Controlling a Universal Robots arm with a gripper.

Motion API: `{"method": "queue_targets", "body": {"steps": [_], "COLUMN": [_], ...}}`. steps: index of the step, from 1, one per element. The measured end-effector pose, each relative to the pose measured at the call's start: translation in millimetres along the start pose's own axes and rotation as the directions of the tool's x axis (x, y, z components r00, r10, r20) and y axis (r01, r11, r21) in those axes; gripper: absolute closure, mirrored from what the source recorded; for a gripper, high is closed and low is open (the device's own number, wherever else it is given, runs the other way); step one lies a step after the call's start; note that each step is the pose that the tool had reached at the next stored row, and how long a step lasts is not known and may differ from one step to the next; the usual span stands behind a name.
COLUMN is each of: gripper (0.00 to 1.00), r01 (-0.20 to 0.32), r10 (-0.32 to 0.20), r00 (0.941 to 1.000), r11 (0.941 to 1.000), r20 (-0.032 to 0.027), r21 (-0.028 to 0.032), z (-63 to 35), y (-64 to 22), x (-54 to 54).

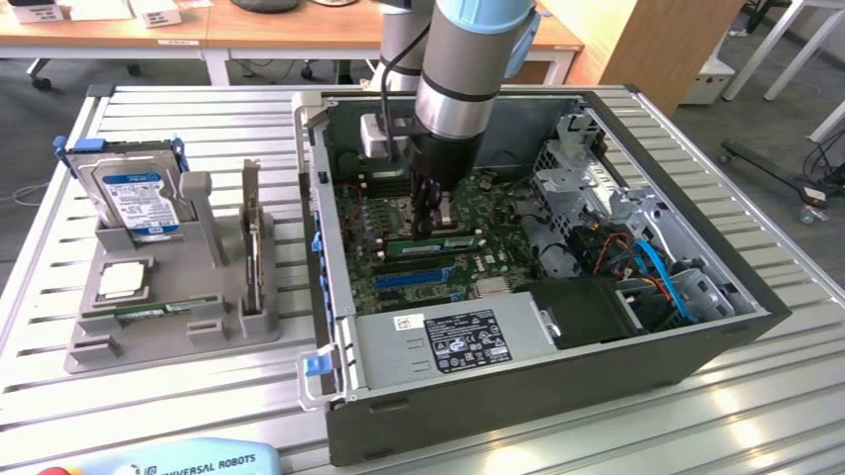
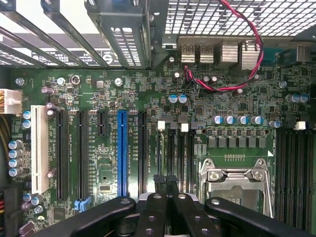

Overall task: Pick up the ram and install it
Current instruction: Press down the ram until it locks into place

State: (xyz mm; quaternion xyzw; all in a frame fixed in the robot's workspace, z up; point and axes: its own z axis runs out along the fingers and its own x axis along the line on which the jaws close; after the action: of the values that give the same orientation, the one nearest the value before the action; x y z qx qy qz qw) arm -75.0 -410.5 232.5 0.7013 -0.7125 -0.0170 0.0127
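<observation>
Slatted bench: ram point(image 1: 429, 240) on edge in a motherboard slot (long axis along slots) under closed gripper point(image 1: 432, 220).

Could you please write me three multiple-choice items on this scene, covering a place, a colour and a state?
1. Where does the hard drive stand?
A) in the grey holder beside the case
B) inside the case
C) on the floor

2. What colour is one long slot on the motherboard?
A) red
B) blue
C) yellow

3. How is the pincer?
A) wide open
B) shut
C) gripping the hard drive

A: it sits upright in the holder.
B: one slot among black ones is blue.
B: it is closed above the motherboard.
</observation>
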Motion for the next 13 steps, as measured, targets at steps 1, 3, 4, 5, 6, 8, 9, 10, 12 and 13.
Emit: {"method": "queue_targets", "body": {"steps": [1, 3, 4, 5, 6, 8, 9, 10, 12, 13], "gripper": [0.90, 0.90, 0.90, 0.90, 0.90, 0.90, 0.90, 0.90, 0.90, 0.90], "r01": [0.000, 0.000, 0.000, 0.000, 0.000, 0.000, 0.000, 0.000, 0.000, 0.000], "r10": [0.000, 0.000, 0.000, 0.000, 0.000, 0.000, 0.000, 0.000, 0.000, 0.000], "r00": [1.0000, 1.0000, 1.0000, 1.0000, 1.0000, 1.0000, 1.0000, 1.0000, 1.0000, 1.0000], "r11": [1.0000, 1.0000, 1.0000, 1.0000, 1.0000, 1.0000, 1.0000, 1.0000, 1.0000, 1.0000], "r20": [-0.0001, -0.0002, -0.0001, 0.0000, 0.0004, 0.0002, 0.0000, 0.0000, -0.0001, -0.0001], "r21": [-0.0001, -0.0001, 0.0000, 0.0000, 0.0002, 0.0001, 0.0000, 0.0000, -0.0001, 0.0000], "z": [0.1, 0.1, 0.1, 0.3, 0.7, 1.6, 2.0, 2.2, 2.2, 2.2], "y": [0.0, 0.0, 0.0, 0.0, -0.1, -0.1, -0.1, -0.1, -0.1, -0.1], "x": [0.0, 0.0, 0.0, 0.0, -0.1, 0.0, 0.0, 0.0, 0.0, 0.0]}}
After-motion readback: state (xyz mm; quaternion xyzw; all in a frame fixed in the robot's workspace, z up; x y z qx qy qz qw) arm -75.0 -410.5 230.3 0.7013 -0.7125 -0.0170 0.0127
